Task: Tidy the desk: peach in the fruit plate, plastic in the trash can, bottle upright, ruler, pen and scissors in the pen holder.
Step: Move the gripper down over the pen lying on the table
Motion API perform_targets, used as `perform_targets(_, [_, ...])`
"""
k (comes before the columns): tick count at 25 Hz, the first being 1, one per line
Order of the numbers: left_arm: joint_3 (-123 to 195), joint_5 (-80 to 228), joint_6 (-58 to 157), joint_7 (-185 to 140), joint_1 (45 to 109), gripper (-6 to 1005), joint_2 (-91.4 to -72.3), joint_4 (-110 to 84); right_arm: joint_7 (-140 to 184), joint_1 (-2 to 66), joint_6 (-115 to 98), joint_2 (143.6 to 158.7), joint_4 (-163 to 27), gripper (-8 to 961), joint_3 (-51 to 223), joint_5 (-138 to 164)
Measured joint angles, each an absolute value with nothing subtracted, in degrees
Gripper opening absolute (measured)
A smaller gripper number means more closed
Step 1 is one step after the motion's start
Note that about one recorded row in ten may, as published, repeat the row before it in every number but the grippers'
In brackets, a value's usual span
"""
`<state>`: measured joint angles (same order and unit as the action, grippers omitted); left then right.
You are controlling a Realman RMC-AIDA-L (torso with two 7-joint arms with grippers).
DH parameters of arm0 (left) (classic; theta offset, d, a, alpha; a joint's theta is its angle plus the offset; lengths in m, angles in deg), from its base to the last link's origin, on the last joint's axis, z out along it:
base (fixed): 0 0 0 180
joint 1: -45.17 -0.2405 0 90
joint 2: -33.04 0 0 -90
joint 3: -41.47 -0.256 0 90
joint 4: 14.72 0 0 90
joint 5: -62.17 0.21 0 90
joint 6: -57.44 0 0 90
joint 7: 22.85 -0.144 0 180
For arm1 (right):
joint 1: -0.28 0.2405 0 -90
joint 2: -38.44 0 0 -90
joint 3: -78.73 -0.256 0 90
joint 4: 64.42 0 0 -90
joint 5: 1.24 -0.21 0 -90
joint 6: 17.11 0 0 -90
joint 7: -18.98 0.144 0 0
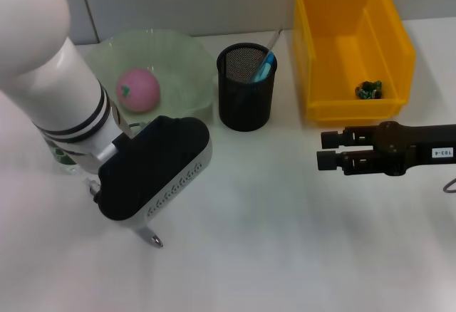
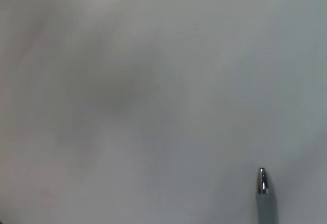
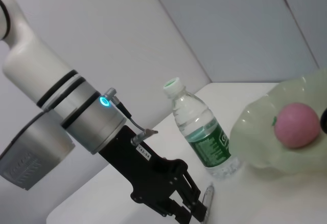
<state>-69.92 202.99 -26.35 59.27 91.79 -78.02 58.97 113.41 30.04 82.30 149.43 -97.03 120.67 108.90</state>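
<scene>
Pretty much all blank white desk [image 2: 153, 91] here, with just the silvery tip of a pen [image 2: 263, 191] poking in at one corner.

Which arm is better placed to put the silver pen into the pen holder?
Left. Its pincer is right at the pen, while the right pincer hangs far off in front of the trash can. The pen holder stands between the two arms.

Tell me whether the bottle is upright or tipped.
Upright: in the right wrist view the bottle stands on its base on the desk, cap uppermost.
</scene>
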Motion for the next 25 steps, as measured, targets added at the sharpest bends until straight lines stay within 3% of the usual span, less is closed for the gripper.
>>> perform_targets(25, [-75.0, 199.4, -25.4, 58.7, 97.6, 292, -78.42, 48.7, 113.6, 31.2, 82.3, 149.5, -97.0, 716, 121.2, 109.5])
